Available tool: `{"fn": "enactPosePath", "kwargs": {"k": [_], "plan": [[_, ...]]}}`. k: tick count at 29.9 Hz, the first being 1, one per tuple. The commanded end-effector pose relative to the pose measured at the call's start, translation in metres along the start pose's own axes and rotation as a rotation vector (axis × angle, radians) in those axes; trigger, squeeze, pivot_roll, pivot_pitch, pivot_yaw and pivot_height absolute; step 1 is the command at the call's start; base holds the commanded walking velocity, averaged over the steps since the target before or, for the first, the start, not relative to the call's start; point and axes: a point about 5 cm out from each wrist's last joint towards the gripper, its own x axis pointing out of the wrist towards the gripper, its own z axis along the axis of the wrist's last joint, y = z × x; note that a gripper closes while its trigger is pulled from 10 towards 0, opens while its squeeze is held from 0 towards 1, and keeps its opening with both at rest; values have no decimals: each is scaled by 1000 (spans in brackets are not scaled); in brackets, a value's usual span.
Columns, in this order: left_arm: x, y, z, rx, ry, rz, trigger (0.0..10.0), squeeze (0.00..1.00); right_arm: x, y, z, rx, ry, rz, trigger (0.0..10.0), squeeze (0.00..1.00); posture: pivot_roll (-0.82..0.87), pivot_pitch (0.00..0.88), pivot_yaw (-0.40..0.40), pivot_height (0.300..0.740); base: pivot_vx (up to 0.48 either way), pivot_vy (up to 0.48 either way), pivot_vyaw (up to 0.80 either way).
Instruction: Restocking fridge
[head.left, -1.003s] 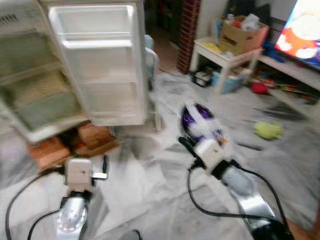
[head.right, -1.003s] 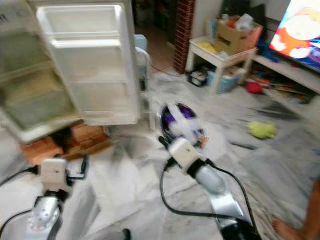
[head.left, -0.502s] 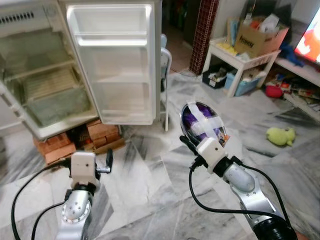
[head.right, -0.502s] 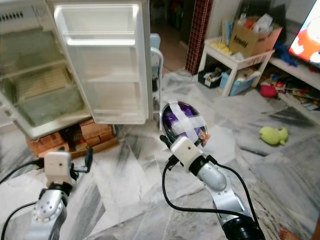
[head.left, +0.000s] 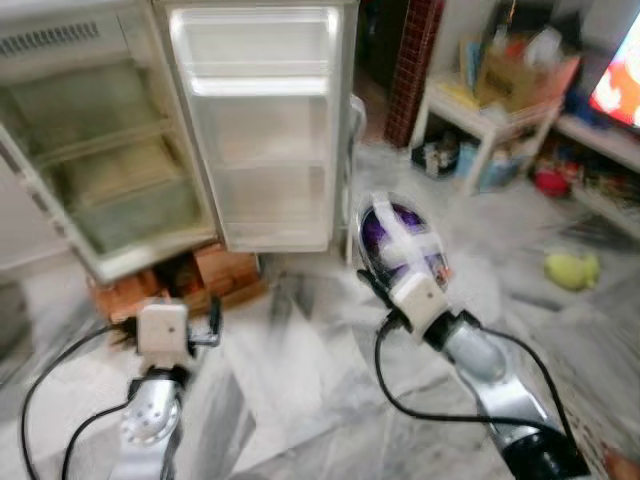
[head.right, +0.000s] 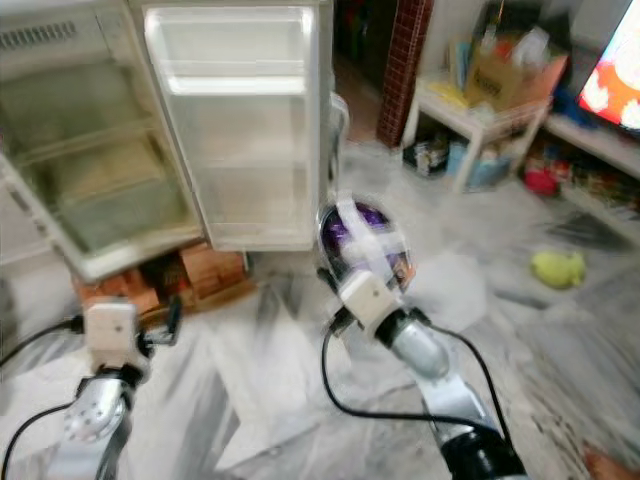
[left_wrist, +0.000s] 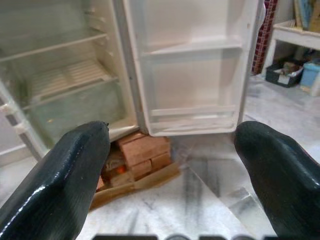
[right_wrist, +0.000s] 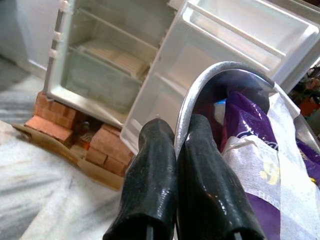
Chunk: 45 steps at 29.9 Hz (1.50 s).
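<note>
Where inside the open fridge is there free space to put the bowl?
The fridge shelves look bare, and so do the door racks. The right gripper pinches the bowl rim. Crowded: the white side table and the bricks under the fridge.

no readable text, purple packet (right_wrist: 250, 145) print blurred, cardboard box (head.right: 498, 72) lettering illegible

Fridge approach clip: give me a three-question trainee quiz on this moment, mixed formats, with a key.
1. True or false: the fridge door stands open.
2. The right gripper is pinched on the rim of which item: A) cardboard box, B) metal bowl holding purple packets, C) green toy?
3. Fill in: the fridge stands on ___.

Key: 1 true. 2 B. 3 bricks. For reference, the left gripper is open and holds nothing.
</note>
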Motion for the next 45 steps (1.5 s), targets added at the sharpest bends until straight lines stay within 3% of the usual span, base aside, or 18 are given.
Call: {"fn": "enactPosePath", "kwargs": {"k": [1, 10, 22, 29, 45], "plan": [[-1, 8, -1, 8, 10, 27, 10000, 0, 8, 2, 14, -15, -76, 13, 10000, 0, 70, 0, -48, 740, 0, 446, 0], [1, 7, -1, 10, 10, 24, 10000, 0, 8, 3, 14, -13, -77, 16, 10000, 0, 68, 0, -46, 740, 0, 445, 648], [3, 6, 0, 21, 0, 14, 10000, 0, 10, 3, 11, 18, -71, -4, 10000, 0, 71, 0, -46, 740, 0, 435, 0], [4, 7, 0, 36, 0, 16, 10000, 0, 11, 3, 13, 16, -82, 3, 10000, 0, 74, 0, -49, 740, 338, 330, 0], [8, 11, -1, 63, 11, 41, 10000, 0, 14, 4, 15, -2, -94, 20, 10000, 0, 77, 0, -49, 740, 475, 0, 0]]}}
